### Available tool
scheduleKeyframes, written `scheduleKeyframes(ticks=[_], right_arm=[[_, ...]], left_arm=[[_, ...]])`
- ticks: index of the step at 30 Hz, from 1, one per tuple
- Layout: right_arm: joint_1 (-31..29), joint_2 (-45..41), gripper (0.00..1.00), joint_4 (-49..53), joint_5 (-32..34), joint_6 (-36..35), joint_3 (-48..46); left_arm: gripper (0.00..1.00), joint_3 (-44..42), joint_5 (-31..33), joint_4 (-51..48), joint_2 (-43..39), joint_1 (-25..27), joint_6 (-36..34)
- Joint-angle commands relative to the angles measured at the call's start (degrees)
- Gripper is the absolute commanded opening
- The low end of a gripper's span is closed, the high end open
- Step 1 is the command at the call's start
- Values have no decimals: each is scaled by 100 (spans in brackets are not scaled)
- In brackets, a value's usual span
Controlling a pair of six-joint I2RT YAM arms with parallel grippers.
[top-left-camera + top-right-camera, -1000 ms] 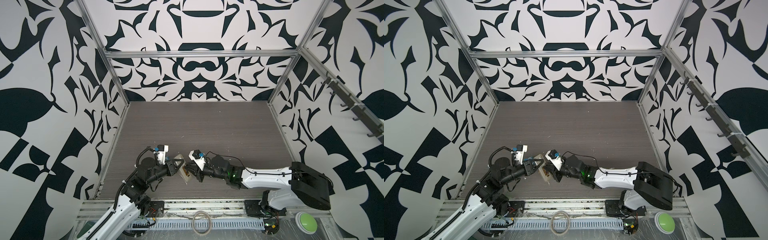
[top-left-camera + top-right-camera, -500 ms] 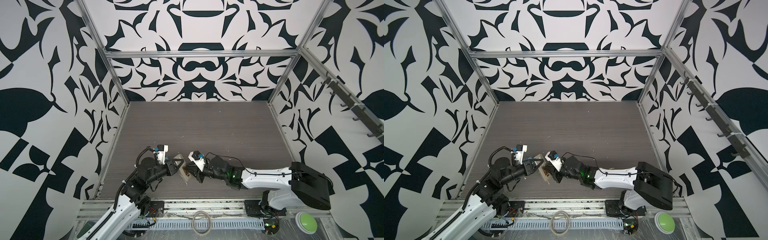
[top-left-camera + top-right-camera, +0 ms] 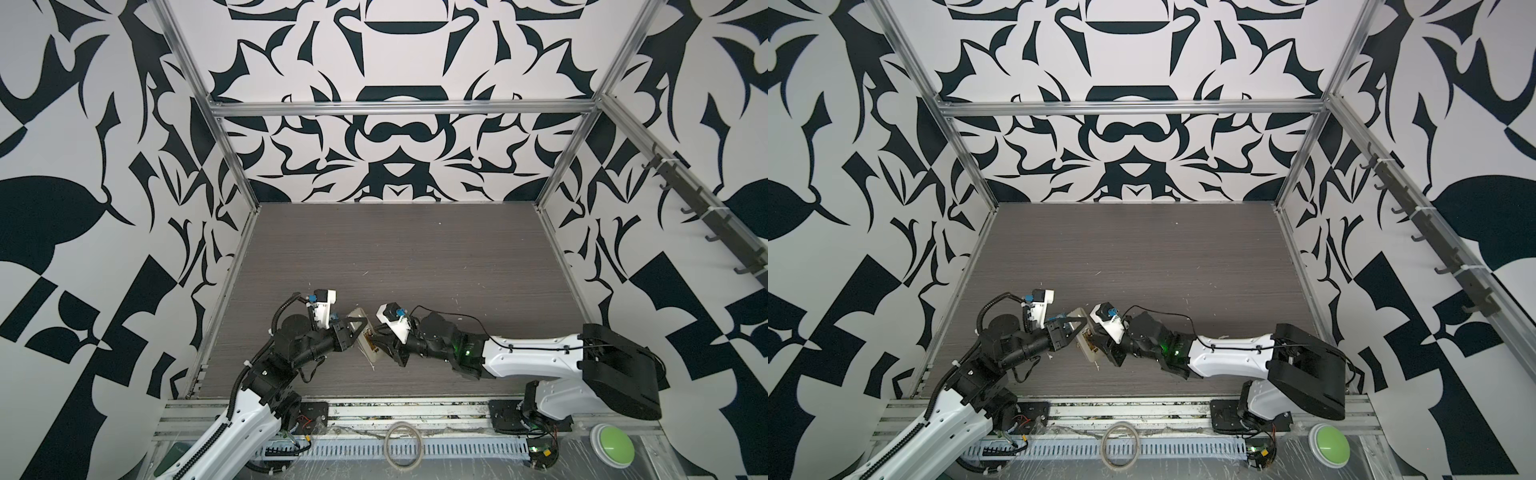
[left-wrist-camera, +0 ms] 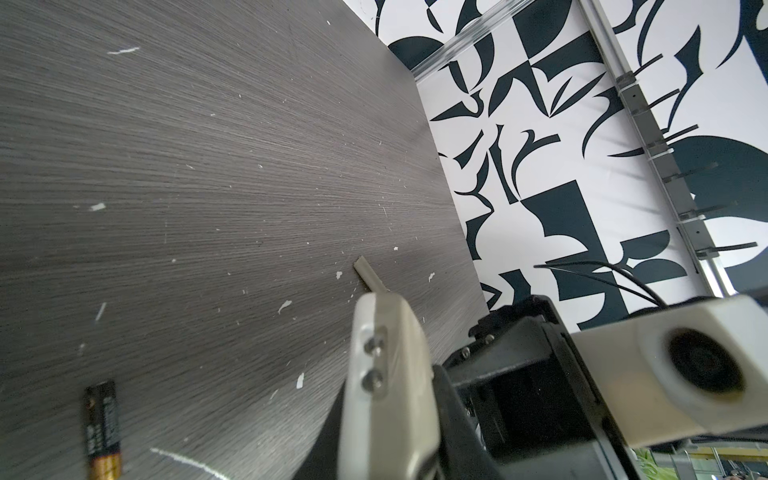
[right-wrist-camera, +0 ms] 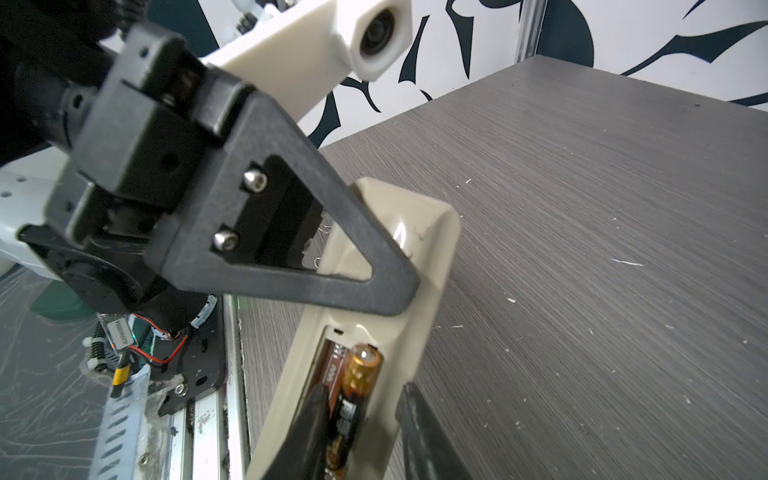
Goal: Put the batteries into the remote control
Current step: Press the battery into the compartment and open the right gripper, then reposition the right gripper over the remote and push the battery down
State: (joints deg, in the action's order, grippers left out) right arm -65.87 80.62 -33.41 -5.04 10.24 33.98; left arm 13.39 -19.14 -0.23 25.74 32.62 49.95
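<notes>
One battery (image 5: 353, 419), print blurred, in remote control (image 5: 432, 241) clenched by left tool (image 5: 395, 291), right tool (image 5: 365, 390) released

The white-and-black left arm (image 3: 245, 419) reached in low over the tabletop, its black left gripper (image 3: 360, 328) clamped on one end of the slim white plastic remote control (image 3: 371, 351). The matching right arm (image 3: 532, 357) stretched toward it, the right gripper (image 5: 363, 395) holding its black fingers (image 5: 424, 432) parted.

The remote control (image 5: 436, 241) is cream-white, the batteries (image 5: 360, 374) black with copper-gold ends, the table (image 3: 395, 257) grey with wood grain, the walls (image 3: 83, 124) white with black shapes
</notes>
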Motion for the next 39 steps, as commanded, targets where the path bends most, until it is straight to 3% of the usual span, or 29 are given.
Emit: scheduleKeyframes(ticks=[1, 24, 32, 39], right_arm=[[-28, -107, 36, 44, 69, -44, 201], [-157, -598, 45, 685, 162, -277, 377], [-198, -1387, 48, 1720, 340, -1053, 369], [-192, -1651, 58, 3397, 27, -2361, 924]], left_arm=[[0, 104, -101, 278, -16, -10, -21], [0, 97, -94, -105, -122, -9, -193], [0, 267, -293, -528, -115, -10, -415], [0, 331, -671, -525, 108, -10, -495]])
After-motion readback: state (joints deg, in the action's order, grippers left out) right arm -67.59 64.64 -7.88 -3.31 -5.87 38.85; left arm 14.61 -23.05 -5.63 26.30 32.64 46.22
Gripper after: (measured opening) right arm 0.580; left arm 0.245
